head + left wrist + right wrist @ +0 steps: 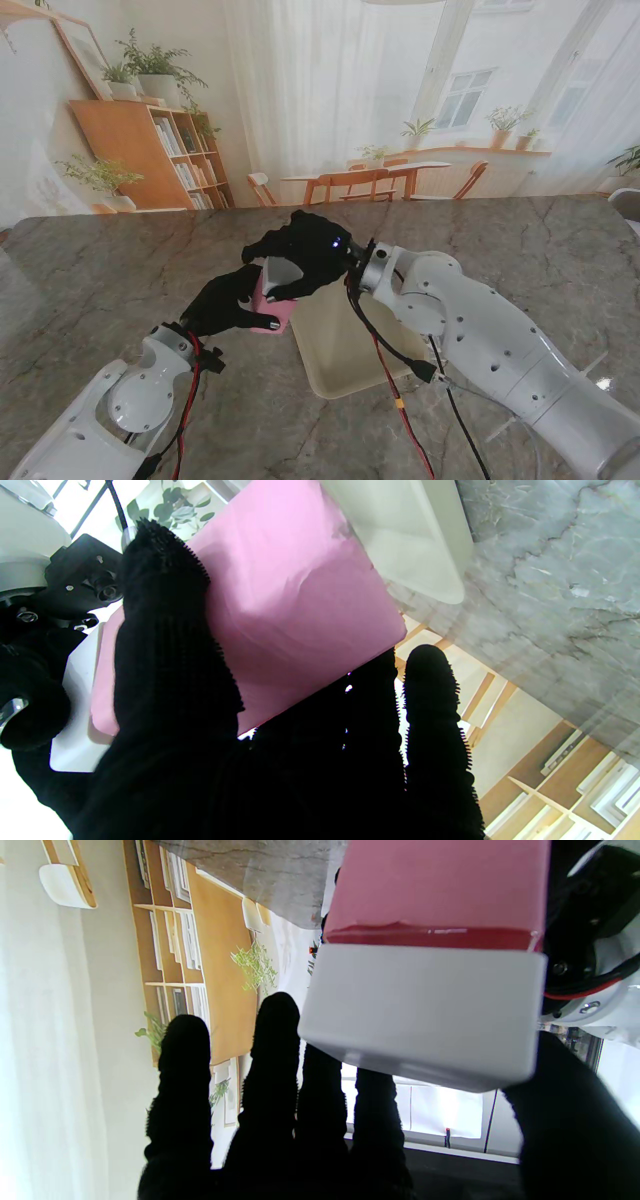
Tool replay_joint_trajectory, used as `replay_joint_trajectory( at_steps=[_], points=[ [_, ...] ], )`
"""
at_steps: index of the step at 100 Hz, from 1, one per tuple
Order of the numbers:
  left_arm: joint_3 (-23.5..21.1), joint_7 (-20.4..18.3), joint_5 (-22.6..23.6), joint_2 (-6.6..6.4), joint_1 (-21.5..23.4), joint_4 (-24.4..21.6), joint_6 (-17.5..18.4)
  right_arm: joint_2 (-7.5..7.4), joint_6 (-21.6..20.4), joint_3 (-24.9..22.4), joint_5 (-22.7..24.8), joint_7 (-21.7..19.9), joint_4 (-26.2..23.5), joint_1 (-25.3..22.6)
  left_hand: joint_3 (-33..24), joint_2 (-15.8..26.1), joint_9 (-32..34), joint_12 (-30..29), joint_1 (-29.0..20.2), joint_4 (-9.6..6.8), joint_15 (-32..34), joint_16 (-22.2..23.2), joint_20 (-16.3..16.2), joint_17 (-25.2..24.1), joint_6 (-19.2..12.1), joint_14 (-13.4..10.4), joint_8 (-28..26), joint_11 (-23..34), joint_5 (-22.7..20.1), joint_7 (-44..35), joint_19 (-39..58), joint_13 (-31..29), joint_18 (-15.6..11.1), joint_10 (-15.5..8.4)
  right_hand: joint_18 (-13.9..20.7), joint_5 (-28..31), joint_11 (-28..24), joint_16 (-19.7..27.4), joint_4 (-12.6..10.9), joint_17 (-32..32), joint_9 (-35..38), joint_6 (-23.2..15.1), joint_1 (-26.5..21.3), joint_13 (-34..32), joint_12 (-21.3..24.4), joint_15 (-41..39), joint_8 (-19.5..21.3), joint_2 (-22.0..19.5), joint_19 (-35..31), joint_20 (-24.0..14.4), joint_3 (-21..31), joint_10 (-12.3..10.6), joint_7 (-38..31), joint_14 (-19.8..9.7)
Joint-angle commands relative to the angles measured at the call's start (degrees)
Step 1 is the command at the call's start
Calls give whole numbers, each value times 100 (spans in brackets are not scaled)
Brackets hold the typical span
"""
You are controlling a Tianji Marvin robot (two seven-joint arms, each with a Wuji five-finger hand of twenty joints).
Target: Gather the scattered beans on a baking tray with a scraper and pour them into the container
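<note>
We see both black-gloved hands meeting above the marble table [110, 270], just left of the cream baking tray [345, 355]. The left hand [232, 303] holds the pink container [277, 305]: in the left wrist view its thumb [165, 645] lies across one pink wall [295, 595] and its fingers [432, 700] wrap the opposite side, so we read this hand as closed on the container. The container is lifted clear of the table and tilted. The right hand [305, 255] comes in from the right, on the far side of the container, and reaches around a white piece [281, 272] that rests against the container's upper edge. In the right wrist view this white piece [425, 1010] appears as a broad flat-faced block sitting directly against the pink container [440, 885], with four fingers [272, 1050] extended beside it and the thumb [575, 1120] on its other side; we take it for the container's lid. The right hand is opening around it. The baking tray lies flat on the table, near us and right of the two hands, under the right forearm [480, 330]; its visible surface shows no beans that we can resolve. Red and black cables [395, 390] run along the right arm across the tray.
</note>
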State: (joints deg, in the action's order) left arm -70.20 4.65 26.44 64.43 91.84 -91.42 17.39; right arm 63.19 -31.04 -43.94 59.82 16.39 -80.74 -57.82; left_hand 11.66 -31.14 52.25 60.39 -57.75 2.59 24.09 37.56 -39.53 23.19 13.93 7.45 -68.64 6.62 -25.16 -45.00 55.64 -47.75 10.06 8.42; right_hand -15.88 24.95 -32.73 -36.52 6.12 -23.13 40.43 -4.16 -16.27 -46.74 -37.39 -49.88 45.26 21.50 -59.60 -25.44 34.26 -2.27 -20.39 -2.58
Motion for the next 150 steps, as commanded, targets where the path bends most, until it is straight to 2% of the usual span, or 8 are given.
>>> replay_joint_trajectory(
  at_steps=[1, 14, 30, 54, 74, 87, 121, 150],
  points=[
    [23, -9, -25, 18, 2, -34, -7, -14, 31, -47, -115, -168, -50, -35, -1044, 1111, 575, 343, -1309, -105, 129, 95, -175, -16, -939, -205, -511, 849, -425, -1535, 160, -99, -16, -998, -191, -44, 74, -47, -330, 90, -59, 127, -193, 50, 18, -49, 150, -233, 3, -122, 11, 31, 75, 64],
    [22, -10, -26, 18, 0, -33, -14, -12, 46, -59, -158, -220, -72, -51, -1045, 1109, 572, 340, -1308, -105, 125, 94, -175, -18, -939, -209, -509, 846, -424, -1534, 161, -91, -17, -1004, -239, -128, 71, -80, -328, 101, -66, 181, -74, 53, -38, -74, 168, -389, 16, -138, -102, 69, 133, 80],
    [21, -16, -24, 17, -4, -26, -14, -3, 73, -122, -247, -292, -131, -102, -1048, 1106, 581, 339, -1313, -106, 124, 93, -173, -19, -941, -209, -507, 848, -427, -1535, 156, -95, -14, -997, -390, -316, 571, 5, -346, 424, -328, 330, 101, 403, 94, 328, 152, -647, 258, -122, -293, 346, 342, 356],
    [19, -26, -23, 15, -4, -23, -28, -23, 84, -326, -277, -418, -360, -258, -1044, 1096, 579, 343, -1310, -104, 125, 94, -173, -16, -940, -209, -504, 850, -426, -1537, 157, -99, -12, -995, -523, -494, 1514, 373, -358, 750, -524, 457, 245, 696, 486, 1378, 93, -863, 570, -97, -391, 700, 570, 739],
    [16, -43, -13, 9, -10, -14, -25, -55, 236, -608, -160, -417, -669, -486, -1048, 1100, 572, 340, -1316, -105, 121, 93, -171, -22, -945, -206, -502, 845, -426, -1542, 152, -89, -16, -998, -518, -620, 2099, 903, -386, 1021, -697, 590, 126, 989, 779, 2658, -48, -1305, 841, 24, -667, 902, 762, 1043],
    [2, -28, 3, 12, -2, -12, -47, -82, 545, -1031, -92, -479, -1089, -858, -1045, 1118, 564, 335, -1304, -104, 113, 90, -169, -39, -947, -208, -498, 839, -412, -1537, 143, -77, -3, -991, -441, -719, 2389, 1244, -424, 1275, -849, 676, -251, 1211, 999, 3373, -208, -1722, 1058, 249, -1038, 949, 935, 1167],
    [-53, 156, 162, 39, -72, 203, -241, -116, 1688, -2456, 153, -488, -2254, -2336, -1029, 1363, 422, 195, -1130, -110, -38, -11, -121, -147, -1039, -281, -479, 787, -277, -1534, 70, -1, 48, -1040, -319, -714, 2413, 1335, -461, 1468, -858, 698, -567, 1360, 1094, 3574, -279, -1801, 1142, 374, -1143, 958, 966, 1201],
    [-64, 311, 74, 98, -259, 548, -537, -121, 2089, -3397, -154, -855, -2429, -3291, -1019, 1506, 270, 63, -1068, -99, -128, -74, -62, -223, -1048, -302, -456, 798, -166, -1537, 20, 82, 50, -1037, -268, -517, 2346, 1347, -468, 1491, -630, 560, -641, 1304, 1075, 3626, -308, -1801, 1193, 411, -1208, 862, 899, 1131]
  ],
)
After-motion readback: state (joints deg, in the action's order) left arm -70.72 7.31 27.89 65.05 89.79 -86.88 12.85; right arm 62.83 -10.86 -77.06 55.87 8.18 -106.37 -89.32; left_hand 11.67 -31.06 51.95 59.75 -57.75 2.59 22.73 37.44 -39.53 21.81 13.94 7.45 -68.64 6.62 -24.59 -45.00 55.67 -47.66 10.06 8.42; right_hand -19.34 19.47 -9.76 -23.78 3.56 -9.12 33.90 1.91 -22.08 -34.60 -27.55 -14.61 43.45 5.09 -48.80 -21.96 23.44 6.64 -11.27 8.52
